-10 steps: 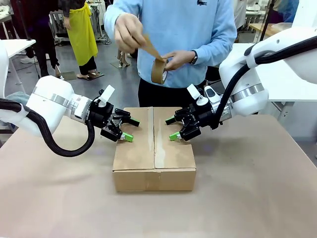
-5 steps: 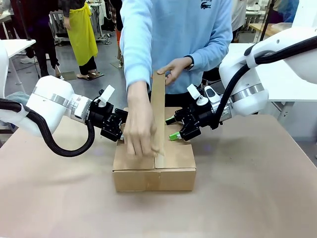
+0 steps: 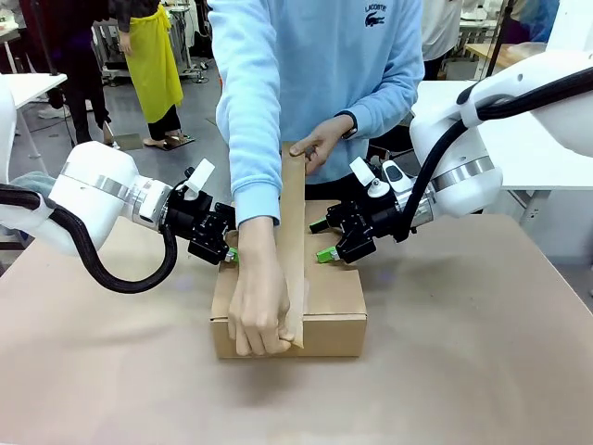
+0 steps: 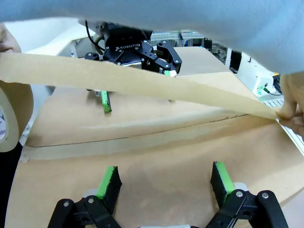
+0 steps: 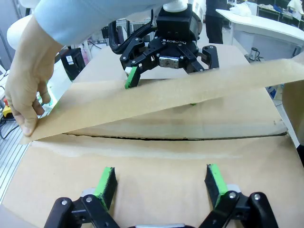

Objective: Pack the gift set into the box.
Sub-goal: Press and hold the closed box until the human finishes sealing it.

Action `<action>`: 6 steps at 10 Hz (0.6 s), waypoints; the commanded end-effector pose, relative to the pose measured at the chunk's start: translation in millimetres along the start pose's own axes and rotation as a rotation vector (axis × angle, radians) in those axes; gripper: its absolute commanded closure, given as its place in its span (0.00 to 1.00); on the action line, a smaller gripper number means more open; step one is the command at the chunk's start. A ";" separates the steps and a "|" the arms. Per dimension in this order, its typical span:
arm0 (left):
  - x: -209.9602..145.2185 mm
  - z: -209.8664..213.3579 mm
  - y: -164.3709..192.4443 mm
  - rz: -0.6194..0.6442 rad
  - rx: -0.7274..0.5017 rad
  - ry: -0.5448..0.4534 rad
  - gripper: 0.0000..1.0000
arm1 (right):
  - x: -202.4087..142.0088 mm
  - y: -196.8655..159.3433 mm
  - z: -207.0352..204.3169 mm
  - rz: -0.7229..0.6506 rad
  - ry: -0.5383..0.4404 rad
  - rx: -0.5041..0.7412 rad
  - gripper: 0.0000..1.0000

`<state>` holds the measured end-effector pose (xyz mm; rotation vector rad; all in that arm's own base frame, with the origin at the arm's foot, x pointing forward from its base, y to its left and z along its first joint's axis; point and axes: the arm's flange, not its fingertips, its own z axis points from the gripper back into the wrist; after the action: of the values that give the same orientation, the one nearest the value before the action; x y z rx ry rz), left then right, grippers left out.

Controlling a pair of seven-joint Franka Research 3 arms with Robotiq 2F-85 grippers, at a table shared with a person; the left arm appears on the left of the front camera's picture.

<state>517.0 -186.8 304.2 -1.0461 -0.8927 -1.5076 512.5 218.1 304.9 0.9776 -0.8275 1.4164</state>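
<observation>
Sitting at the middle of the table (image 3: 482, 352), the box (image 3: 329, 292) has its top flaps folded down and meeting along a centre seam, so nothing of its contents can be seen. A person in a light blue sweatshirt stands at the far side and stretches a strip of brown tape (image 3: 293, 241) along that seam. One hand (image 3: 258, 320) pins the tape's end over the box's near top edge, while the other hand (image 3: 320, 144) holds the upper end of the strip above the far edge; the roll itself seems to be the tan curve at the edge of the left wrist view, though little of it shows.

Both arms flank the box. The left gripper (image 4: 164, 183) rests over the left flap with its green-padded fingers spread apart and nothing between them; in the front view the person's forearm covers only part of its fingers. The right gripper (image 3: 326, 239) sits over the right flap near the far corner, its fingers likewise spread wide and empty. From each wrist view the taut tape crosses just above the seam, between that gripper and the opposite one, with cardboard directly below the fingertips.
</observation>
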 end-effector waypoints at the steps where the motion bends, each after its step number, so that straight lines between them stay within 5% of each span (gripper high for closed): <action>1: -4.4 -1.9 -1.7 0.001 -0.001 0.007 0.00 | -5.1 2.8 -1.4 -0.004 0.007 -0.012 0.00; 6: -4.4 -1.9 -1.7 0.001 -0.001 0.007 0.00 | -5.1 2.8 -1.4 -0.004 0.007 -0.012 0.00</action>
<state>517.0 -186.7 304.2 -1.0460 -0.8928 -1.5075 512.5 218.1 304.9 0.9775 -0.8275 1.4164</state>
